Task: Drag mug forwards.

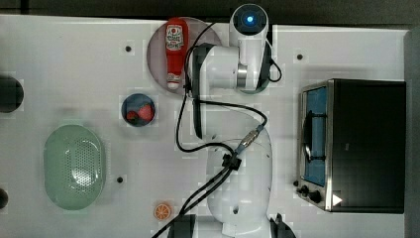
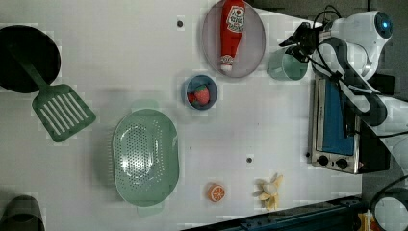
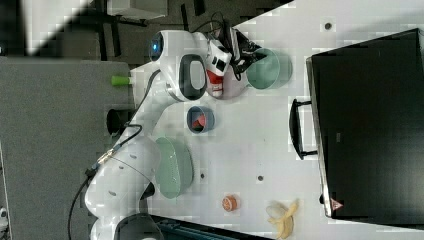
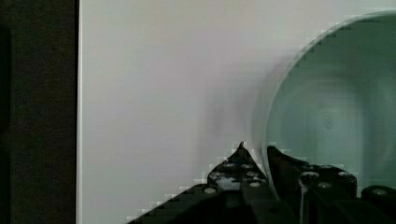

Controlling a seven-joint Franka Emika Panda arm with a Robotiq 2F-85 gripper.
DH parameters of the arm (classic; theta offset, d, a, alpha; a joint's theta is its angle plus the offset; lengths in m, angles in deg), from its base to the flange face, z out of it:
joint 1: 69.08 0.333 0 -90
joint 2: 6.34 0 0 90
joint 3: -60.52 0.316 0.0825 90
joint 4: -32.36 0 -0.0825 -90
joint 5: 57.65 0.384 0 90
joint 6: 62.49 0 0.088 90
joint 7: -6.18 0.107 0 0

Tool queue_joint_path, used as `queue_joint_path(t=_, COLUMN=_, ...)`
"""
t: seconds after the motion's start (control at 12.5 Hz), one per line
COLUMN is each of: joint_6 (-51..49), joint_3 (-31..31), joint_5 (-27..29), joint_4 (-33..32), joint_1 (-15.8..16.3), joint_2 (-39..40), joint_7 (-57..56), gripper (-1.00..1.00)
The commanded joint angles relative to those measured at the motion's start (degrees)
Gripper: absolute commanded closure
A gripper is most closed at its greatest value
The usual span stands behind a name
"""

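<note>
The mug [image 2: 286,66] is pale green and stands upright between the grey plate and the toaster oven in the left view. The right view shows the mug [image 3: 270,69] near the table's far edge. My gripper [image 4: 256,151] is shut on the mug's rim [image 4: 327,116], with one finger outside the wall and the other inside the cup. In the left view the gripper [image 2: 297,50] comes down on the mug's upper right side. In the right view the gripper [image 3: 248,56] meets the mug's left rim. The arm covers the mug in the top view.
A ketchup bottle [image 2: 231,30] lies on a grey plate [image 2: 255,45] beside the mug. The toaster oven [image 2: 337,120] stands close on the other side. Further off are a blue bowl [image 2: 201,92], a green colander [image 2: 144,156], an orange slice [image 2: 216,192] and a banana [image 2: 268,192].
</note>
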Motion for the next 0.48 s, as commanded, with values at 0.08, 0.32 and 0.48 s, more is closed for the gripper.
queue_joint_path(t=0.08, joint_6=0.33, joint_3=-1.02, joint_5=-0.06, joint_4=6.02, joint_1=-0.03, joint_2=2.38, joint_7=0.53, gripper=0.65)
queue_joint_path(t=0.32, joint_6=0.49, joint_3=-1.05, joint_5=-0.06, joint_4=6.89, joint_1=-0.03, joint_2=2.96, joint_7=0.52, gripper=0.35)
queue_joint_path(t=0.48, joint_6=0.57, joint_3=-1.05, joint_5=-0.06, joint_4=6.96, joint_1=-0.01, joint_2=1.25, joint_7=0.53, gripper=-0.1)
